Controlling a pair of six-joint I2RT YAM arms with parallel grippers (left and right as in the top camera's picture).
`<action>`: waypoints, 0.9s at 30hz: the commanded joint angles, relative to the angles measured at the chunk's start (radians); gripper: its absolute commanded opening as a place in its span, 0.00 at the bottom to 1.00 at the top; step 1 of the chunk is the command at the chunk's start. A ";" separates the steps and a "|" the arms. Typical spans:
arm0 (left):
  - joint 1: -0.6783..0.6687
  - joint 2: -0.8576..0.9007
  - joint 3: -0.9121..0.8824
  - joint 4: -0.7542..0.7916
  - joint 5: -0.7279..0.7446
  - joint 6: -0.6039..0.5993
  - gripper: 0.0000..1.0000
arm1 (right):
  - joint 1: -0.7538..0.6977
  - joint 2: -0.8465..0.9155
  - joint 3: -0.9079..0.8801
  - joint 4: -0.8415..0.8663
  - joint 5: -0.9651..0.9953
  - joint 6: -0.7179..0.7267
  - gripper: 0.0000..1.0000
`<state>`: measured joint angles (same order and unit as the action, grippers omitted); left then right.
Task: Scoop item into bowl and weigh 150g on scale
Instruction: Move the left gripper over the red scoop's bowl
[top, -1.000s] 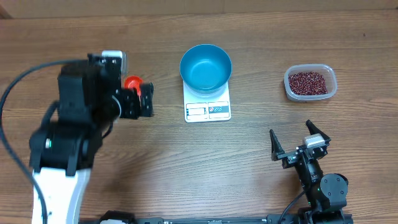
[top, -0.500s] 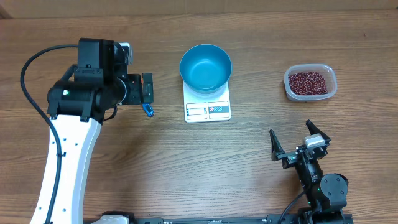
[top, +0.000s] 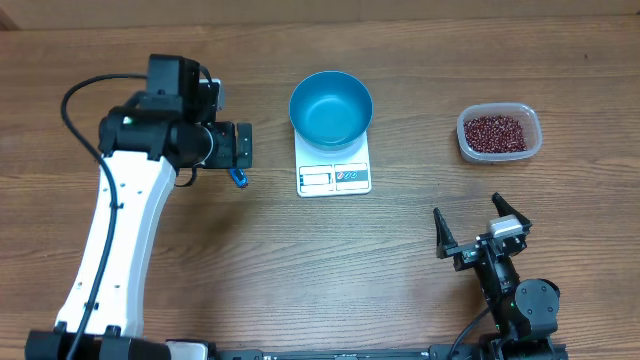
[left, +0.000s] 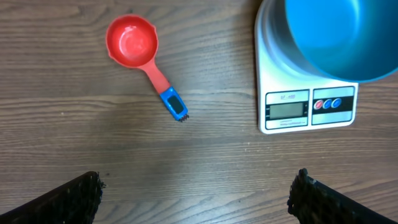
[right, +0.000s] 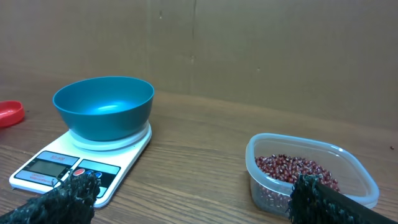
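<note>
The blue bowl (top: 331, 108) sits empty on the white scale (top: 335, 176) at the table's middle back. The item, small red-brown beans (top: 493, 132), fills a clear tub (top: 534, 142) at the right. A red scoop (left: 132, 42) with a blue-tipped handle lies left of the scale; overhead only its blue tip (top: 238, 178) shows under my left arm. My left gripper (top: 240, 146) hovers open above the scoop, nothing between its fingers (left: 81, 196). My right gripper (top: 475, 222) rests open near the front edge, facing the bowl (right: 102, 106) and tub (right: 311, 174).
Bare wooden table surrounds everything. The left arm's white link (top: 110, 250) and black cable stretch across the left side. The right arm's base (top: 520, 300) sits at the front right. A brown wall stands behind the table in the right wrist view.
My left arm has lowered its gripper closer to the table, covering the red scoop cup. The right arm, bowl and tub have not moved.
</note>
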<state>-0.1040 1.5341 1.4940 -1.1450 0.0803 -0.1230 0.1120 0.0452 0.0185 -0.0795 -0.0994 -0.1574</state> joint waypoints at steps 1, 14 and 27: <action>0.006 0.032 0.027 0.002 -0.037 0.012 1.00 | -0.002 0.001 -0.010 0.003 0.008 0.001 1.00; 0.142 0.182 0.027 0.029 -0.062 -0.049 1.00 | -0.002 0.001 -0.010 0.003 0.008 0.001 1.00; 0.156 0.241 0.027 0.120 -0.147 -0.119 1.00 | -0.002 0.001 -0.010 0.004 0.008 0.001 1.00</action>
<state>0.0479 1.7390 1.4952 -1.0367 -0.0311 -0.1951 0.1120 0.0452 0.0185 -0.0799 -0.0994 -0.1577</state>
